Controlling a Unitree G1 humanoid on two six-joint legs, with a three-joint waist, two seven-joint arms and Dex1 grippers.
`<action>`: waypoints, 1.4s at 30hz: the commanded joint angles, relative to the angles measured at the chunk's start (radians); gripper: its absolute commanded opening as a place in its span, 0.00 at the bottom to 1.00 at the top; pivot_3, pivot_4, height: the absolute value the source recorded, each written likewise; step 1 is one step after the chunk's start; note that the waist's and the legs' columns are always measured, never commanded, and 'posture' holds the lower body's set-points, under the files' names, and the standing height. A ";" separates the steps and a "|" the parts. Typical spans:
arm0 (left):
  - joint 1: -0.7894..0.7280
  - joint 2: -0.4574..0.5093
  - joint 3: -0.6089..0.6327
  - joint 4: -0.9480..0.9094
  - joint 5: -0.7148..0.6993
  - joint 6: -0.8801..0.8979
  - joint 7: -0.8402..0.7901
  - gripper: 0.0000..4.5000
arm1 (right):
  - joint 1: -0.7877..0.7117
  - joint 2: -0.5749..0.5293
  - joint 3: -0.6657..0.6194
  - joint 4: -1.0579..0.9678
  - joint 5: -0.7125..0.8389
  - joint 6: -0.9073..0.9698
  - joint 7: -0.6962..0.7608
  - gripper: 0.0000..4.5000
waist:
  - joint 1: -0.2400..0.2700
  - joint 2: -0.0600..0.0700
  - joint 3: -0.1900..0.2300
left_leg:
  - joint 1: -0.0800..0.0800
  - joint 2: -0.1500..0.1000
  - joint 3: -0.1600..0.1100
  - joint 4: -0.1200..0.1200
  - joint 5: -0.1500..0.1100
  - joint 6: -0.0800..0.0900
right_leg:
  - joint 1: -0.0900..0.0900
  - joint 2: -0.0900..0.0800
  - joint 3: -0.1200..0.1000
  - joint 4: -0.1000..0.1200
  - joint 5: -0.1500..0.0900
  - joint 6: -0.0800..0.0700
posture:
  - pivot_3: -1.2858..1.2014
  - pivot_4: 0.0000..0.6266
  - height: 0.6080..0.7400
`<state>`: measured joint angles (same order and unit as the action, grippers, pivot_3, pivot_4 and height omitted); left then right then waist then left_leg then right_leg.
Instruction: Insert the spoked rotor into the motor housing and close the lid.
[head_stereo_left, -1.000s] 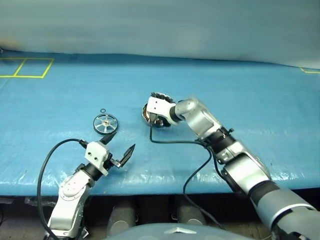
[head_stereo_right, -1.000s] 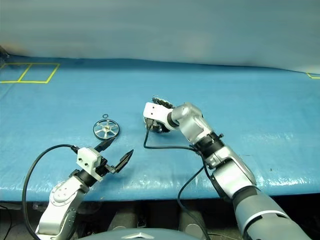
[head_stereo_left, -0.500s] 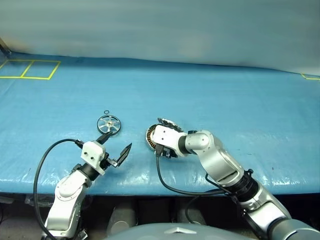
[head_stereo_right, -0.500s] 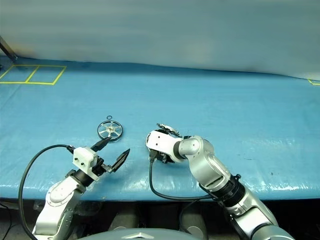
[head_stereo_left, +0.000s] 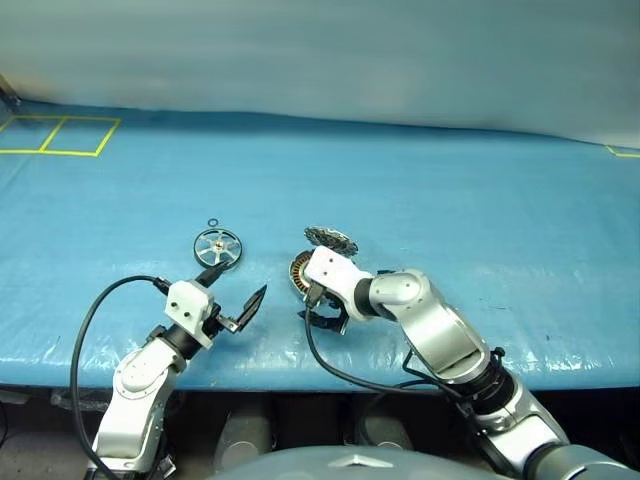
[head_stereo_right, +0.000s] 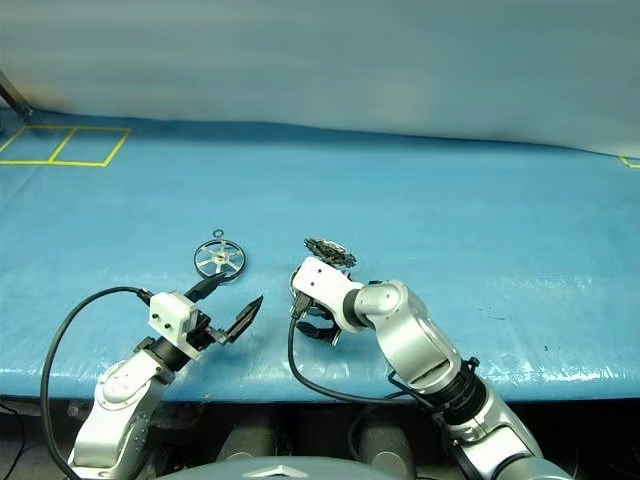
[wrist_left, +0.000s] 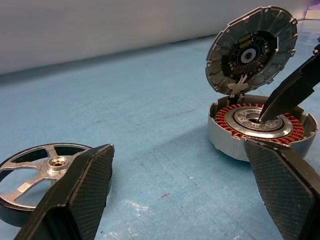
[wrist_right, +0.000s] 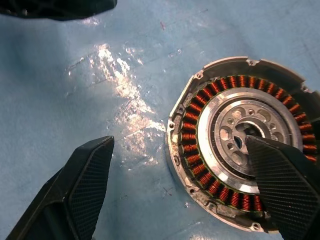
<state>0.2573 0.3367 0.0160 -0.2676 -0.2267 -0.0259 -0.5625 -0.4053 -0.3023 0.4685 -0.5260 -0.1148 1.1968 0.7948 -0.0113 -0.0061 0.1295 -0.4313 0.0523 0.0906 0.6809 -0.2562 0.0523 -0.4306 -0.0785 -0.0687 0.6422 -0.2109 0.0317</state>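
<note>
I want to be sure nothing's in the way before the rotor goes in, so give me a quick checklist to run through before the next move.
1. Lid open: ok, it stands up on its hinge, ribbed inner face showing.
2. Motor housing empty: ok, copper windings and silver hub exposed, nothing seated inside.
3. Spoked rotor free to pick: ok, it lies flat on the blue table, untouched.
4. Left gripper ready: ok, open, just short of the rotor.
5. Right gripper clear of the housing: not ok, open but with one finger over the hub.
6. Small black ring: ok, apart from the rotor, on its far side.
</note>
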 joint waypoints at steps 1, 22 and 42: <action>0.001 0.003 0.008 -0.028 -0.023 0.005 -0.002 1.00 | 0.009 0.064 -0.155 -0.181 0.103 0.075 -0.022 0.99 | 0.000 0.002 0.002 | 0.000 0.000 0.000 0.000 0.000 0.000 | 0.000 0.000 0.000 0.000 0.000 0.000 | 0.52 0.24 1.00; -0.730 0.449 0.152 0.485 -0.184 0.559 -0.169 1.00 | 0.326 0.080 -0.250 -0.250 0.379 -0.114 -0.209 0.99 | 0.000 -0.003 0.015 | 0.001 -0.002 -0.006 0.000 0.002 -0.004 | 0.003 0.006 -0.003 0.002 -0.006 0.006 | 0.52 0.24 1.00; -1.104 0.366 -0.046 1.234 0.199 -0.040 -0.253 1.00 | 0.411 0.074 -0.250 -0.266 0.462 -0.180 -0.362 0.99 | 0.002 -0.012 0.019 | -0.004 -0.006 -0.003 0.001 0.002 -0.004 | 0.004 0.006 0.003 0.002 -0.001 0.012 | 0.52 0.24 1.00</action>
<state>-0.8134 0.7030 -0.0425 0.9483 -0.0392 -0.0266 -0.8340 -0.0027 -0.2288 0.2280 -0.7550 0.3256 1.0347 0.4459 -0.0097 -0.0181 0.1489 -0.4350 0.0462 0.0876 0.6822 -0.2543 0.0479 -0.4263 -0.0721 -0.0658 0.6445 -0.2114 0.0437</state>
